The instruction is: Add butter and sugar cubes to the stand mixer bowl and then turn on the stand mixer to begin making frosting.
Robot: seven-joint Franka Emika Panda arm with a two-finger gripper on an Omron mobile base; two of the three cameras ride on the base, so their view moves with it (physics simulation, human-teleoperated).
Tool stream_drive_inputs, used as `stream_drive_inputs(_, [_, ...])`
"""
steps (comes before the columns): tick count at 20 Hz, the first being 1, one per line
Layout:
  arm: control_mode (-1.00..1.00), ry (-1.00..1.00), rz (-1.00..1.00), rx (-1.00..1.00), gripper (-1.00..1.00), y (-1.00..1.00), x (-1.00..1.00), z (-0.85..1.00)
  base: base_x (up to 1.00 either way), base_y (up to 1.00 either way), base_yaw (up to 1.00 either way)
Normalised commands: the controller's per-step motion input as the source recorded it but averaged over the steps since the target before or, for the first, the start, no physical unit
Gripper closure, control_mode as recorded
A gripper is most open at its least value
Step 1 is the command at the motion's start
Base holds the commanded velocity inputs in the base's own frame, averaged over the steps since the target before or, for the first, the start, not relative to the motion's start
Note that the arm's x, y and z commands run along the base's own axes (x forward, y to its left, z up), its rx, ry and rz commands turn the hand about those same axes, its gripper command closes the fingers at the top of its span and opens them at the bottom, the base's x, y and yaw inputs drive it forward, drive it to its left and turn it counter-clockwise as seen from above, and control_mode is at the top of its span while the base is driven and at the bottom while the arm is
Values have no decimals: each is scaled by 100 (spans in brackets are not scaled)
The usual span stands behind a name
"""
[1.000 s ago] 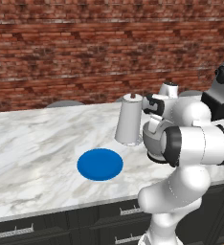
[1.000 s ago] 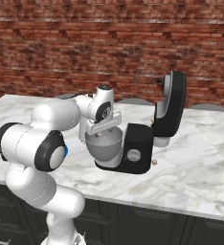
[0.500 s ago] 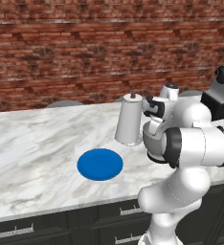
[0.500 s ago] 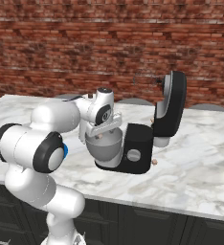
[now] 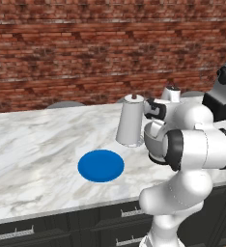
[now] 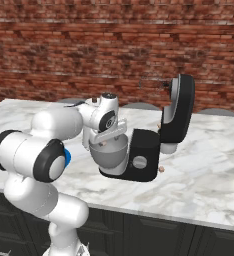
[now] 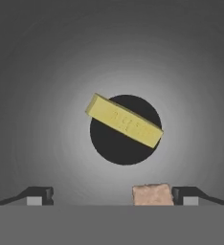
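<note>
My gripper (image 7: pixel 111 194) hangs over the mouth of the stand mixer bowl (image 6: pixel 109 156) and looks straight down into it. It is open, its fingertips (image 7: pixel 38 194) far apart. The butter (image 7: pixel 124 119), a pale-yellow stick, lies across the dark round spot at the bottom of the grey bowl (image 7: pixel 47 95). A brownish sugar cube (image 7: pixel 152 194) shows just inside the right fingertip; whether they touch I cannot tell. The black stand mixer (image 6: pixel 145 159) has its head (image 6: pixel 179 112) tilted up and back. Another sugar cube (image 6: pixel 161 170) lies on the counter by the mixer's base.
A tall white cylinder (image 5: pixel 130 120) stands just left of the bowl (image 5: pixel 155 140). A blue round plate (image 5: pixel 101 165) lies on the marble counter (image 5: pixel 33 144) nearer the front edge. A brick wall closes off the back.
The hand has stayed over the bowl almost without moving. The plate, the white cylinder and the mixer are where they were.
</note>
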Motion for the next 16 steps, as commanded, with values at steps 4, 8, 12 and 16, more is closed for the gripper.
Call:
stream_drive_inputs(4, [-100,4,-2,0,-100,1,-10,-12,0,0,0])
stream_drive_inputs(8, [-100,6,-1,0,-100,3,4,-21,0,0,0])
stream_drive_inputs(12, [-100,2,0,0,-100,2,0,-5,0,0,0])
stream_drive_inputs(16, [-100,-9,0,-2,-100,2,-26,33,0,0,0])
